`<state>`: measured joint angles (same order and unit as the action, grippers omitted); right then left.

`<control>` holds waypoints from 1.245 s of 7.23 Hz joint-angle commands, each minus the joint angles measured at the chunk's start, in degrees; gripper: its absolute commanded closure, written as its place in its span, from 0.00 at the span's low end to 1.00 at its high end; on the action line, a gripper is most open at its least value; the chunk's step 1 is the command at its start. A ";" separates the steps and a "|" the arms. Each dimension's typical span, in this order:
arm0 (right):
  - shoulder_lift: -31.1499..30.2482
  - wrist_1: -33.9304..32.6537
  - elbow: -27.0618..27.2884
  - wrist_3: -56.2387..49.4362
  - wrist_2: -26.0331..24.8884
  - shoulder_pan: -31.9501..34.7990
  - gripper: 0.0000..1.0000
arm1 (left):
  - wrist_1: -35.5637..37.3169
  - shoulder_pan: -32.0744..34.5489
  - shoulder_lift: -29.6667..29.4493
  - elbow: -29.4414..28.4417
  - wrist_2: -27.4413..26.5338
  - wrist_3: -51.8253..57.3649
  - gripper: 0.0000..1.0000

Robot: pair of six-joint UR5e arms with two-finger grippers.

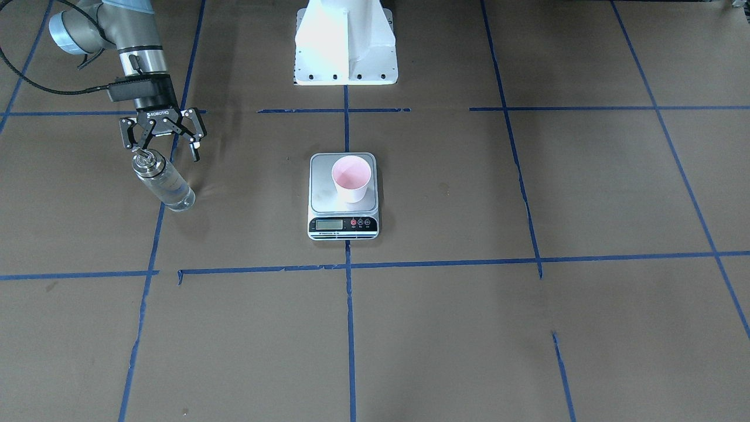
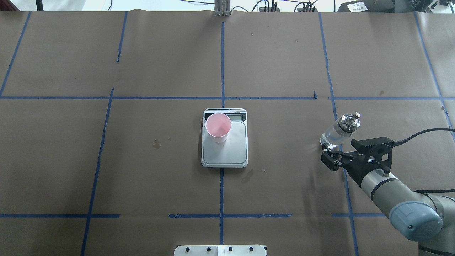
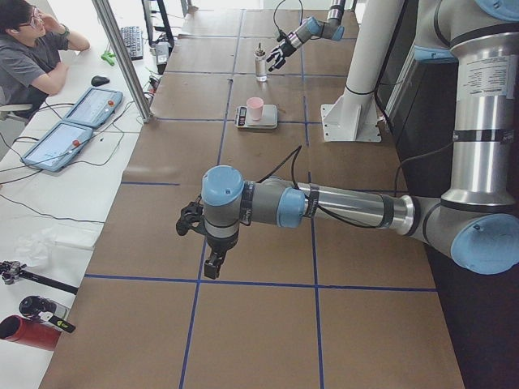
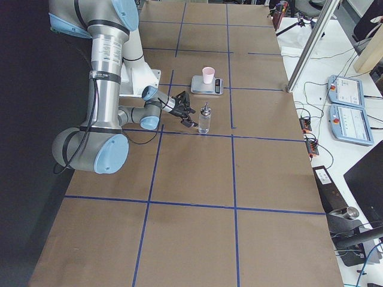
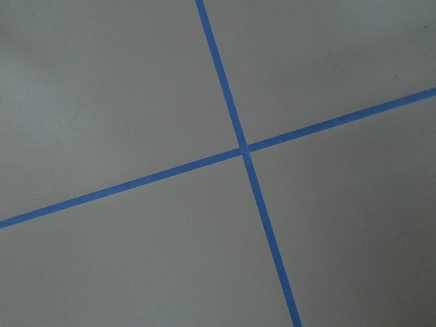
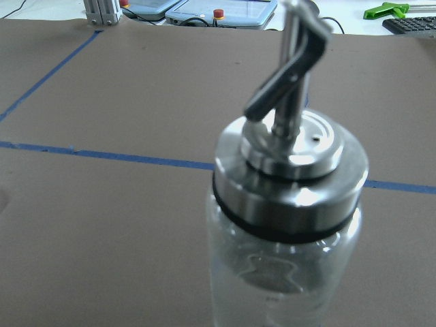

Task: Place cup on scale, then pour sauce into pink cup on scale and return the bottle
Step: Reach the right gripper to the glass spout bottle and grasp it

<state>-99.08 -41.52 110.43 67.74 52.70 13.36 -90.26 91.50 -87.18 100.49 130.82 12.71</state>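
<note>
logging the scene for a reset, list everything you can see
cup: 1, pink, upright on the scale
scale: 1, silver and black, table centre
bottle: 1, clear with metal spout, standing on the table on the robot's right
table: 1, brown, blue tape grid
pendants: 2, blue-edged, on the side desk
person: 1, grey shirt, seated at the side desk
base: 1, white, at the table's robot edge
right gripper: 1, black, open, by the bottle's top, not gripping
left arm: 1, grey and blue, over the table, far from the scale

Silver right arm [image 2: 377,182], blue-grey joint caps [image 2: 414,218]; black ROBOTIQ-marked right gripper [image 1: 168,152]; black cable [image 1: 76,91]; white base [image 1: 345,47].
</note>
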 commanded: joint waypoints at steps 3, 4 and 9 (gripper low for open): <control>2.83 0.21 -3.12 -2.08 -0.31 3.69 0.00 | -0.09 -0.01 -0.09 0.15 -0.04 0.04 0.00; 3.18 0.21 -3.20 -2.08 -0.58 3.69 0.00 | -0.09 -0.01 -0.09 0.15 0.05 0.04 0.00; 4.77 0.21 -5.05 -2.26 -1.89 3.69 0.00 | -0.09 -0.10 -0.09 0.15 -0.04 0.04 0.00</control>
<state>-94.89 -41.31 105.90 65.55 51.16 17.03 -90.35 91.41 -87.27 100.64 130.80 12.70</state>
